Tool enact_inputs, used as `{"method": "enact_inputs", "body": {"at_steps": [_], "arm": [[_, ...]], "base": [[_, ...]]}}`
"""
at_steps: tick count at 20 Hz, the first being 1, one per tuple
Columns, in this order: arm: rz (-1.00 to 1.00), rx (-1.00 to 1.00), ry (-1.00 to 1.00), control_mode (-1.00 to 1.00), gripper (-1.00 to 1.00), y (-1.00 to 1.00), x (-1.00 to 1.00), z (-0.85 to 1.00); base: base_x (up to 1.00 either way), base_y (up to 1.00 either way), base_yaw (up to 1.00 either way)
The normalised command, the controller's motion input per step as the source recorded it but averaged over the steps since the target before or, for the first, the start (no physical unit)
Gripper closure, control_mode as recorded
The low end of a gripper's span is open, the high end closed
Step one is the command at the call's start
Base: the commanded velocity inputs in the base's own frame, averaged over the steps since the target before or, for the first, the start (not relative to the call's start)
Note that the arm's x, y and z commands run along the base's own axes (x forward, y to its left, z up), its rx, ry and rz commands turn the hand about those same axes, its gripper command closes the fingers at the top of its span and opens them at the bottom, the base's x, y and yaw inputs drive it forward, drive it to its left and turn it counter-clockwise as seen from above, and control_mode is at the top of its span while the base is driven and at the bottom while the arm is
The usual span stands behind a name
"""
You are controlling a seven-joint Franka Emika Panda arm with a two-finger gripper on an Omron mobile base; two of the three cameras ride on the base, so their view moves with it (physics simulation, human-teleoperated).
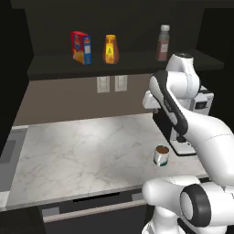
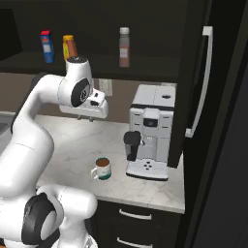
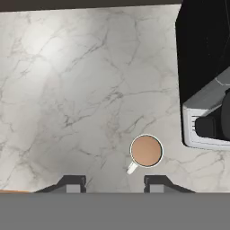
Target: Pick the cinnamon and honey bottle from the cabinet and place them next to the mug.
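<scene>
The hand (image 3: 114,183) hovers clenched and empty above the marble tabletop (image 1: 82,146), over the mug (image 3: 146,151). Cinnamon (image 1: 163,43) and honey bottle (image 1: 110,49) stand on the cabinet (image 1: 55,64) shelf.

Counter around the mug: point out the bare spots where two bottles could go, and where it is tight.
The marble counter lies bare left of the mug, out to the sink edge and back to the wall. It is tight on the mug's right, by the coffee machine, and the strip toward the front edge is narrow.
</scene>
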Motion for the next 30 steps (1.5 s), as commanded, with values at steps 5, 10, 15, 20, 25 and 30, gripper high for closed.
{"method": "enact_inputs", "body": {"at_steps": [5,10,15,20,25,30], "arm": [[-0.02,0.00,-0.01,-1.00,-1.00,0.10,-0.22,-0.07],[-0.03,0.01,-0.04,-1.00,-1.00,0.11,-0.79,-0.07],[0.00,0.01,-0.17,-1.00,-1.00,0.08,-0.19,0.16],[0.00,0.00,-0.31,-1.00,-1.00,0.00,-0.21,0.69],[0.00,0.00,-0.32,-1.00,-1.00,-0.03,-0.23,0.95],[0.00,0.00,-0.25,-1.00,-1.00,-0.08,-0.21,0.99]], "base": [[0.00,0.00,0.00],[0.00,0.00,0.00],[0.00,0.00,0.00],[0.00,0.00,0.00],[0.00,0.00,0.00],[0.00,0.00,0.00]]}}
